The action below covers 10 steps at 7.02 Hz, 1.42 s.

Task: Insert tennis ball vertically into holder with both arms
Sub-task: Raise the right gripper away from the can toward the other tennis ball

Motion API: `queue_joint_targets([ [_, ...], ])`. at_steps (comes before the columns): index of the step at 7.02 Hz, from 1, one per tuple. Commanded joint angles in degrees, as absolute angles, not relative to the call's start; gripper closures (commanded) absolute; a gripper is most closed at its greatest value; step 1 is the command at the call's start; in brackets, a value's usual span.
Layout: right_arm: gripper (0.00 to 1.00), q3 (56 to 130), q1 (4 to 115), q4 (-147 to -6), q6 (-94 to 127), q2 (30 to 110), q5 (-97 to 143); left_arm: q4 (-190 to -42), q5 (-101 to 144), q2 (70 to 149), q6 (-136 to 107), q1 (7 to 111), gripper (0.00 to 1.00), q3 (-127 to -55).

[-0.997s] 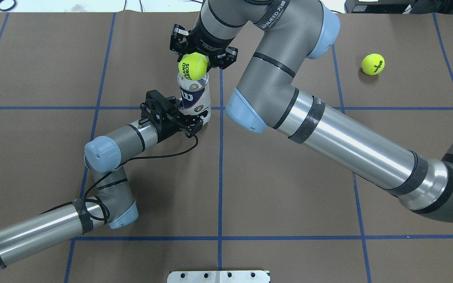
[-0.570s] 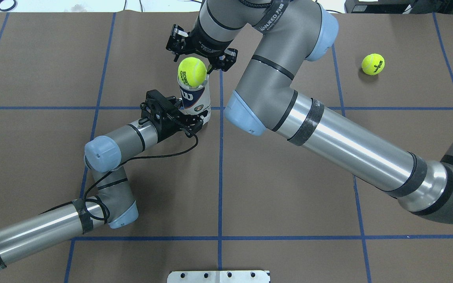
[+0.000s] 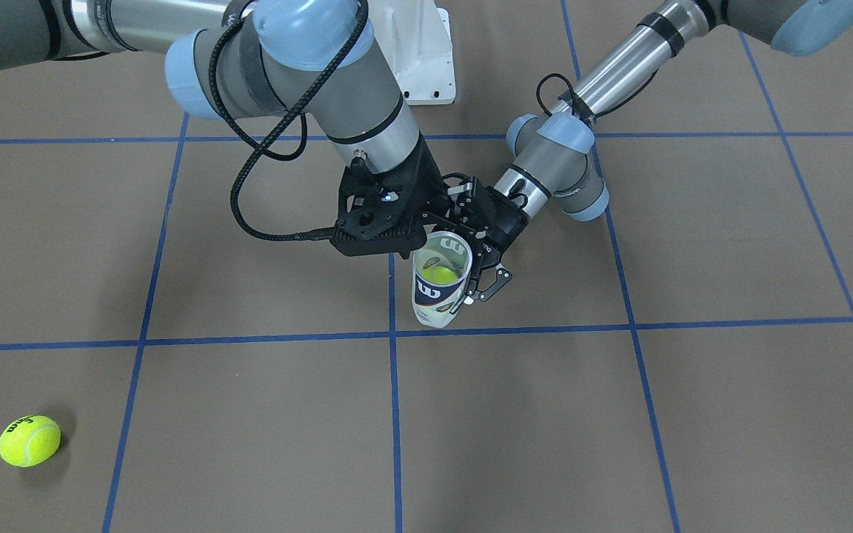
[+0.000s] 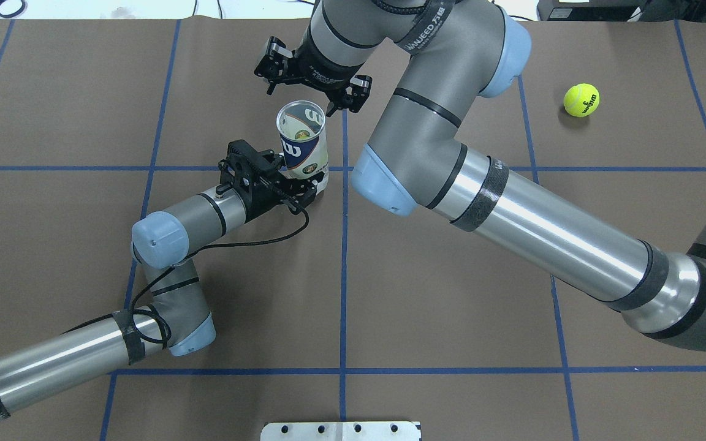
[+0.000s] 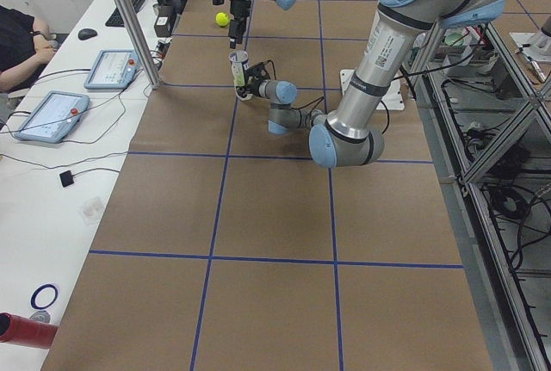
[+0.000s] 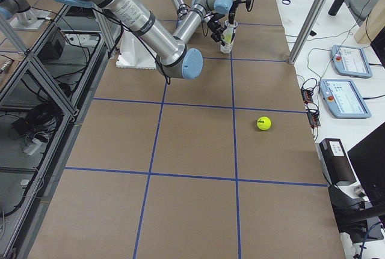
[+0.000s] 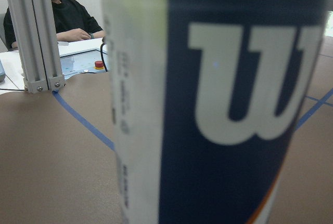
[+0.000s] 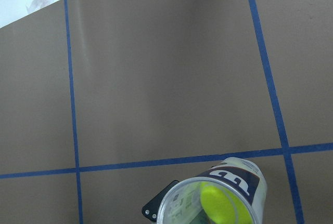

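Overhead exterior, holder [image 4: 304,150]: one clear can with a navy-and-white label stands upright and mouth up on the table [image 4: 53,92]. It is nearer the operators' edge than the robot's edge, and about midway between the two ends.
Ball in holder [image 3: 441,275]: one yellow-green tennis ball sits low inside the can. Only part of it shows through the open mouth, and its print cannot be read.
Left gripper [image 4: 296,177]: it is clamped on the lower part of the can from the side. The far finger is hidden behind the can in the overhead view, and the can's foot is partly covered.
Left wrist view: the blurred label with its white W fills about two-thirds of the view.
Right gripper [image 4: 305,95]: it hangs just above the can's mouth with fingers spread, gripping nothing and clear of the rim. Its own camera shows none of its fingers.
Loose ball [image 4: 581,100]: a second tennis ball lies well apart, towards the operators' edge, partway from the can to the robot's right end.
Arms: there are two, and both are cut off by the frame edges.
Pedestal base [image 3: 419,52]: a white base sits at the robot's edge.
Person [image 7: 67,16]: seated at a side bench, partly cut off.
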State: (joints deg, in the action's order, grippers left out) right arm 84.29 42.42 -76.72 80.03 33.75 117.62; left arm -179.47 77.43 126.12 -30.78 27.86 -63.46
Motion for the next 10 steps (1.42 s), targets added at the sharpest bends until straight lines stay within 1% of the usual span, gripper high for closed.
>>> queue_joint_targets([
  [1,0.01,90.06,48.12,-77.34,71.70,40.91,117.94,-179.47,77.43,126.12,-30.85,27.86,0.31,-63.46],
  [2,0.01,90.52,53.47,-76.91,64.41,45.92,118.91,-179.47,77.43,126.12,-30.76,27.95,0.31,-63.46],
  [3,0.01,89.57,58.05,-77.17,55.46,48.66,121.44,-179.47,77.43,126.12,-30.85,27.95,0.30,-63.46],
  [4,0.01,87.91,60.18,-76.99,47.71,52.35,121.73,-179.47,77.43,126.12,-30.85,27.86,0.30,-63.46],
  [5,0.01,84.50,62.03,-76.73,39.55,54.21,121.47,-179.47,77.43,126.12,-30.85,27.86,0.30,-63.54],
  [6,0.01,81.33,63.36,-75.34,36.07,54.40,121.20,-179.47,77.43,126.12,-30.85,27.86,0.30,-63.54],
  [8,0.01,67.05,63.81,-56.61,32.73,55.54,119.36,-179.47,77.43,126.21,-30.67,28.47,0.28,-63.54],
  [9,0.01,64.45,64.68,-55.91,28.35,55.81,119.01,-179.47,77.43,126.21,-30.67,28.48,0.28,-63.54],
  [10,0.01,64.08,64.60,-55.55,26.74,57.64,117.35,-179.47,77.43,126.21,-30.76,28.48,0.28,-63.54],
])
